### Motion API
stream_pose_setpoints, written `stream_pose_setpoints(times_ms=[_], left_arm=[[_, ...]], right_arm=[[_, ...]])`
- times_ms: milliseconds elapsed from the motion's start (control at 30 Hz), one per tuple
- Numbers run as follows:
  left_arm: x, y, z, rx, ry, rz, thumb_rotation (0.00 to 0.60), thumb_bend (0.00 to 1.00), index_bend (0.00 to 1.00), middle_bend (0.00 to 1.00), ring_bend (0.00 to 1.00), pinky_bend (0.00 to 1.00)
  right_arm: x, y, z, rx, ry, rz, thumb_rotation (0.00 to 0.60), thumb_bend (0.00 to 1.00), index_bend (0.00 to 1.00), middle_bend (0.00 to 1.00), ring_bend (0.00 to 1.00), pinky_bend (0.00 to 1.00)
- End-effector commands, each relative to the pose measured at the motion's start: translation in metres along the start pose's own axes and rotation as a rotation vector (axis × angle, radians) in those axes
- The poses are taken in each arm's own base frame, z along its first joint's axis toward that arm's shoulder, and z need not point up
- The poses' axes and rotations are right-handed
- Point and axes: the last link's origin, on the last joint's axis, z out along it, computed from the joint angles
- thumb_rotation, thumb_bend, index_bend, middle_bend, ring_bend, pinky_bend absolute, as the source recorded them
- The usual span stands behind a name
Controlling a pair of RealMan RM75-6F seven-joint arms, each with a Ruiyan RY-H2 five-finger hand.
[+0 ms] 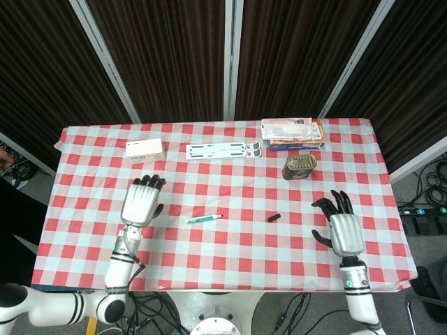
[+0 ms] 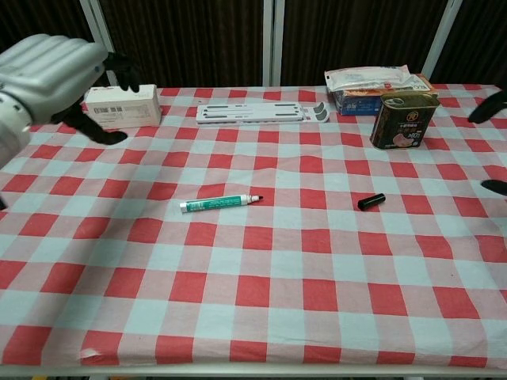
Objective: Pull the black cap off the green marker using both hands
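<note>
The green marker (image 1: 203, 218) (image 2: 220, 203) lies uncapped on the checked cloth near the table's middle, its tip pointing right. Its black cap (image 1: 274, 218) (image 2: 371, 201) lies apart from it, further right. My left hand (image 1: 140, 201) (image 2: 49, 71) hovers open to the left of the marker, fingers spread, holding nothing. My right hand (image 1: 342, 231) is open at the right side of the table, well clear of the cap; only its fingertips (image 2: 493, 101) show at the chest view's right edge.
A dark tin can (image 1: 299, 167) (image 2: 403, 119) stands behind the cap. Behind the can lies a stack of packets (image 1: 292, 132) (image 2: 372, 87). At the back lie a white strip (image 1: 225, 149) (image 2: 257, 112) and a white box (image 1: 144, 149) (image 2: 123, 105).
</note>
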Motion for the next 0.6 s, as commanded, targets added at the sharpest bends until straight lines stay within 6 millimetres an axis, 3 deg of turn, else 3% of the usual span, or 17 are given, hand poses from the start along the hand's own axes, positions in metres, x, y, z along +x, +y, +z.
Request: stream_pose_setpoints(times_ms=[33, 167, 267, 600], left_arm=[[-0.013, -0.045, -0.053, 0.036, 0.012, -0.051, 0.6, 0.16, 0.28, 0.19, 0.13, 0.22], [-0.027, -0.075, -0.097, 0.107, 0.012, -0.107, 0.6, 0.16, 0.26, 0.19, 0.12, 0.21], [-0.031, -0.086, -0.12, 0.144, -0.003, -0.138, 0.6, 0.16, 0.25, 0.19, 0.12, 0.21], [-0.031, -0.102, -0.156, 0.2, -0.015, -0.165, 0.6, 0.16, 0.25, 0.19, 0.12, 0.21]], right_arm=[[0.01, 0.024, -0.043, -0.032, -0.021, -0.02, 0.6, 0.0, 0.23, 0.26, 0.02, 0.03], [0.007, 0.036, -0.078, -0.076, -0.06, -0.056, 0.6, 0.0, 0.14, 0.18, 0.0, 0.0], [0.002, 0.037, -0.092, -0.098, -0.114, -0.073, 0.6, 0.0, 0.07, 0.13, 0.0, 0.0], [-0.009, 0.027, -0.111, -0.092, -0.132, -0.097, 0.6, 0.0, 0.04, 0.11, 0.0, 0.0]])
